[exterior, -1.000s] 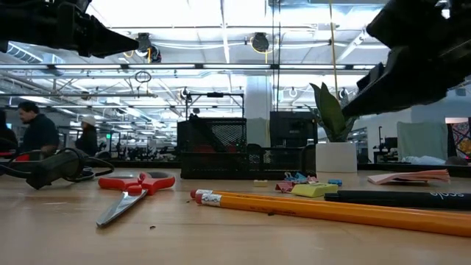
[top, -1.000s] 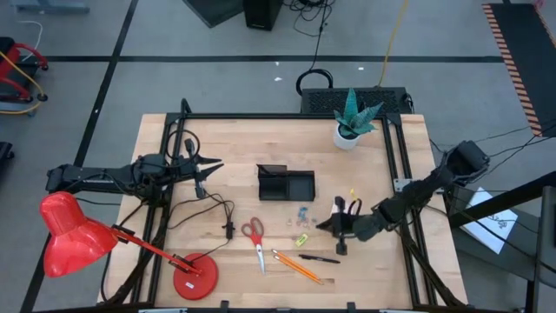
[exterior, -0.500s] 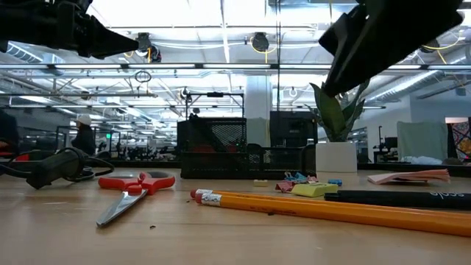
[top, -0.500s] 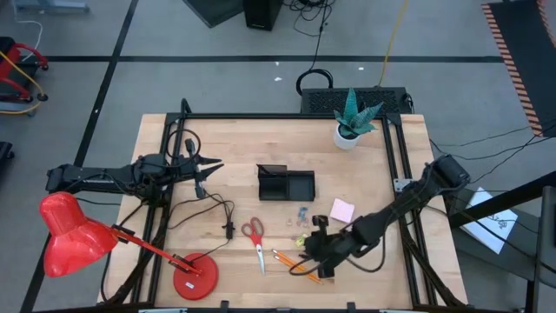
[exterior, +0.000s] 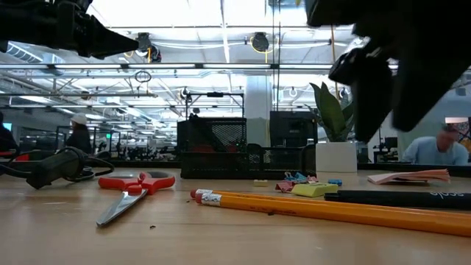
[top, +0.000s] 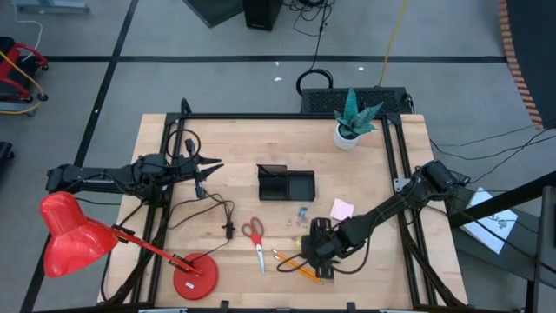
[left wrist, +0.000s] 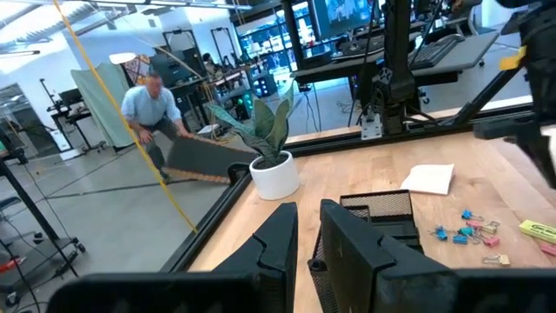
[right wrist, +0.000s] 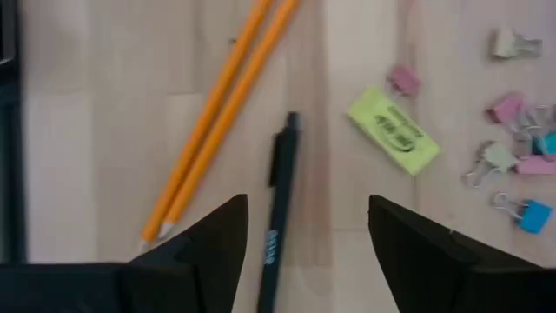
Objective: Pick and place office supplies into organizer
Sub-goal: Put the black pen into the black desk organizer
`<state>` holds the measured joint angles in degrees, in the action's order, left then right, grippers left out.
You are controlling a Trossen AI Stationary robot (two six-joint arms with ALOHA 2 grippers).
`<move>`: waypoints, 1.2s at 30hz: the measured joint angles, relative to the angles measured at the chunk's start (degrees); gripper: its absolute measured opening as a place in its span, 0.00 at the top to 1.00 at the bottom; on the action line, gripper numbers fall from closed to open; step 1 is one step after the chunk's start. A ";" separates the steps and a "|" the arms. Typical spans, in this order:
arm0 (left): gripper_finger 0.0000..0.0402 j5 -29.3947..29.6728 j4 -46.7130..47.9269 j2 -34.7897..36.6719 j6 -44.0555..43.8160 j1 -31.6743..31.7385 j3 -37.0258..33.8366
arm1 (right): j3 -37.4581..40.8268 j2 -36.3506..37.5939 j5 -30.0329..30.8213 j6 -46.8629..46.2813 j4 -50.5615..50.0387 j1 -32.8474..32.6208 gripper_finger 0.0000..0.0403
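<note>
Pen between open right jaws, pencils just beside, eraser apart.

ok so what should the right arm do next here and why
Probably lower the right pincer straight down onto the black pen and close. Its fingers stand open on either side of the pen, the pencils lie just clear, and the organizer has no pen showing in it.

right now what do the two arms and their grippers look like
Both arms are dark, slim and jointed, with black cables trailing from them. The left gripper has two flat black fingers with angled tips. The right gripper has the same broad black wedge-shaped fingers.
</note>
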<state>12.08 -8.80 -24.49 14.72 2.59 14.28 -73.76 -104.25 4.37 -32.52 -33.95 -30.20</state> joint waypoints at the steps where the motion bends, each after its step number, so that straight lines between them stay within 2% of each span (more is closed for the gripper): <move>1: 0.84 0.00 -0.02 0.00 0.00 0.00 0.00 | 0.00 -0.20 0.06 -0.03 0.78 0.15 0.44; 14: 0.84 0.02 0.05 0.00 0.00 0.00 0.00 | 0.00 -4.42 -4.47 1.83 6.17 -0.45 0.47; 19: 0.84 0.00 0.07 0.00 0.00 0.00 0.00 | 0.00 -4.43 -4.21 2.99 6.68 -0.17 0.47; 26: 0.84 -0.02 0.13 0.00 -0.50 0.00 0.00 | 0.01 -4.45 -2.92 2.72 0.57 -0.15 0.47; 32: 0.84 -0.02 0.12 0.00 -0.46 0.00 0.00 | 2.40 -4.45 -3.00 2.15 1.74 -0.17 0.47; 36: 0.84 -0.02 0.14 0.00 -0.55 0.00 0.00 | 5.18 -4.22 -2.95 1.06 6.43 -0.17 0.47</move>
<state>12.05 -8.67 -24.49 14.17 2.59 14.28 -68.58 -108.47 1.42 -31.46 -27.52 -30.37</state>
